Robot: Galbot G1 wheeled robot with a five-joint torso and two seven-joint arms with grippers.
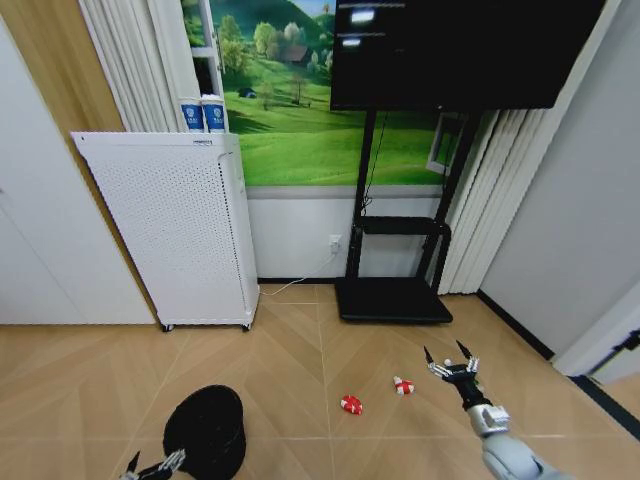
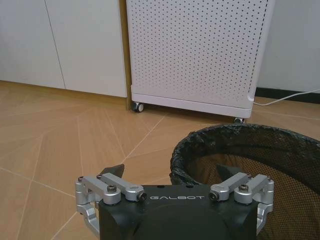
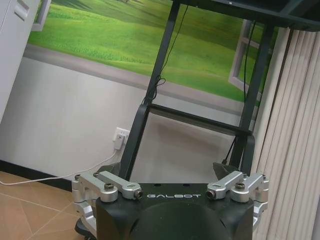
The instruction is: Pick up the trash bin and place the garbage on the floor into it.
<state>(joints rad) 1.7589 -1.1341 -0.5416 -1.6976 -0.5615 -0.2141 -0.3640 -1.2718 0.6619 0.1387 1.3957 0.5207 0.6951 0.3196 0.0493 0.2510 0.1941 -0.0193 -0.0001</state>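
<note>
Head view: the left gripper (image 1: 152,467) sits nearest the camera at about 7 o'clock, fingers spread wide, just beside the rim of the trash bin (image 1: 207,431). The bin stands upright on the floor (image 1: 300,350), not lifted. Two red-and-white pieces of garbage (image 1: 351,404) (image 1: 403,385) lie on the floor near centre, well apart from the bin. The right gripper (image 1: 451,359) hovers at 4 o'clock, fingers wide, holding nothing, near the second piece.

Left wrist view: left gripper (image 2: 172,172) open, one finger outside the bin's (image 2: 235,150) lined rim, one over its mouth; not closed.

Right wrist view: right gripper (image 3: 170,170) open, facing the wall.

Judgement: nothing is completed; gripping the bin and collecting all garbage remain.
</note>
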